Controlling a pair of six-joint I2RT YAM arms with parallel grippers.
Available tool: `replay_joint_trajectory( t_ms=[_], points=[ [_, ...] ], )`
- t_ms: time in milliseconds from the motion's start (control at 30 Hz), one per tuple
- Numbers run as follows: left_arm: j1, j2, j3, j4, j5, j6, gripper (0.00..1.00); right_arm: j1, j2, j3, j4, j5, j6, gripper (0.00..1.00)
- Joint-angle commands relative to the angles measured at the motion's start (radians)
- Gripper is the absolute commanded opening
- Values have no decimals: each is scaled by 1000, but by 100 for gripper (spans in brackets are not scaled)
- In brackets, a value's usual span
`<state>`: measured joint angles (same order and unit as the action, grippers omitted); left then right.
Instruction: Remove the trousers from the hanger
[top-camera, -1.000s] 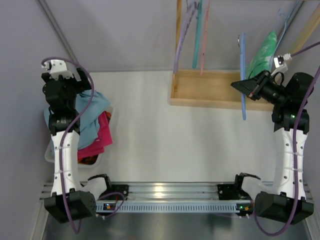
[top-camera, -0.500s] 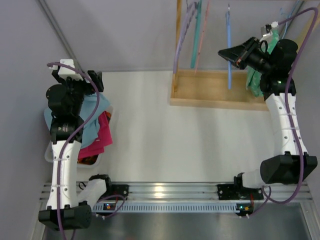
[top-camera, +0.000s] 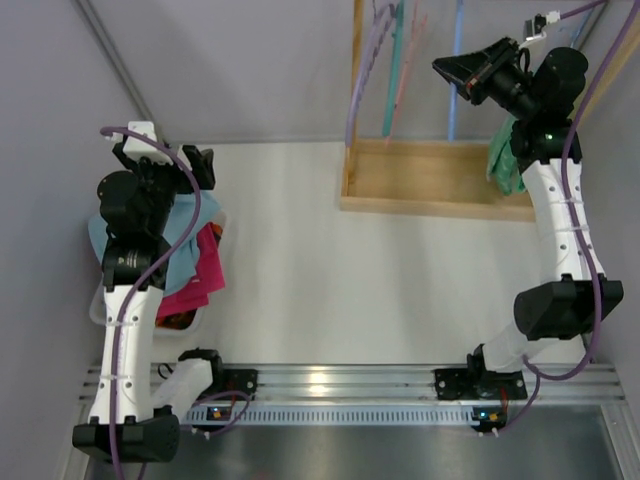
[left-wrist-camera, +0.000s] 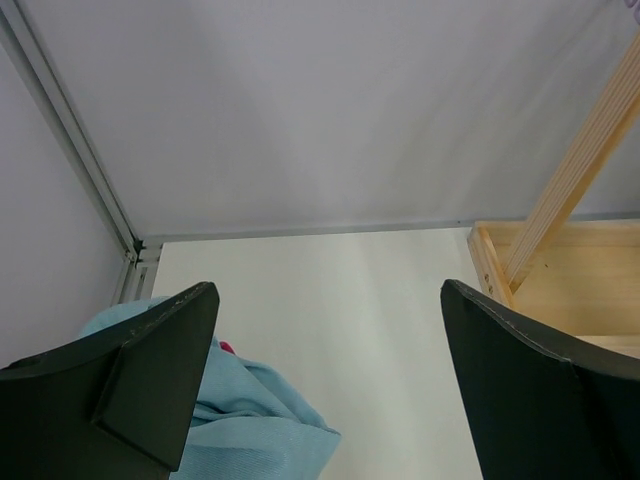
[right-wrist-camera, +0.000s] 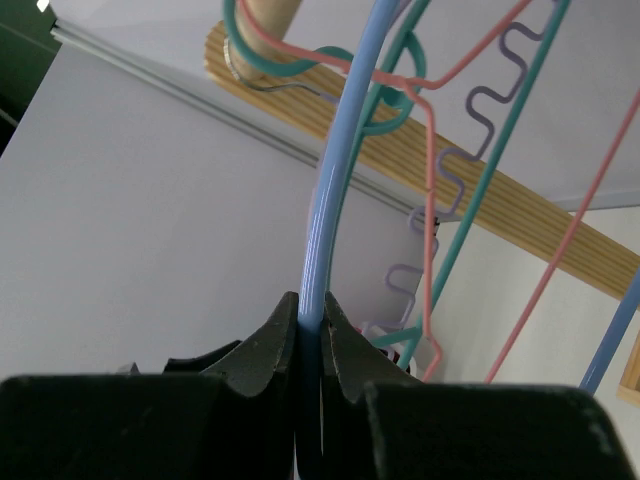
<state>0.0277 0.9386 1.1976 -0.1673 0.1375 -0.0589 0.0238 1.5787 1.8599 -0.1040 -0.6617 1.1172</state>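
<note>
Two readings — left tool (left-wrist-camera: 328, 300) wide open | right tool (right-wrist-camera: 311, 312) pinching blue hanger (right-wrist-camera: 318, 240)

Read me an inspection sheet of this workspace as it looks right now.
Surface: white table, wooden rack at its far side.
Job's things: blue hanger, no garment seen on it; cannot tell which garment is the trousers.
Clutter: light blue garment over a pink garment in the white basket; green garment by the rack; spare hangers.
Grippers: left gripper open, empty; right gripper shut on the blue hanger.
Cables: purple cable looping along the left arm.
Surroundings: grey walls.
</note>
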Motion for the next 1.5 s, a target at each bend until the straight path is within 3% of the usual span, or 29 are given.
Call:
replay_joint_trajectory(
  t_ms=[0, 333, 600, 667, 900, 1133, 1233, 1367, 1467],
  points=[
    [-8, 9, 22, -15, -6, -7, 99, 10, 35, 30, 70, 42, 30, 0],
    [-14, 63, 60, -86, 33, -10, 99, 10, 27, -85, 138, 13, 66, 0],
    [-92, 293, 229, -319, 20, 16, 99, -1, -54, -252, 139, -12, 9, 35],
    [-107, 356, 269, -348, 39, 13, 99, -8, -81, -295, 129, -9, -3, 54],
    [-207, 505, 330, -373, 33, -4, 99, -87, -183, -410, 61, 7, -91, 72],
    [-334, 594, 349, -385, 34, 21, 99, -133, -324, -539, -40, 0, -244, 99],
    [-374, 611, 339, -391, 59, 27, 99, -142, -396, -610, -86, 16, -342, 99],
    [-448, 638, 327, -403, -77, 1, 99, -150, -491, -712, -152, 42, -473, 100],
    [-471, 631, 295, -403, -93, -5, 99, -150, -558, -813, -161, 22, -557, 100]
  ],
)
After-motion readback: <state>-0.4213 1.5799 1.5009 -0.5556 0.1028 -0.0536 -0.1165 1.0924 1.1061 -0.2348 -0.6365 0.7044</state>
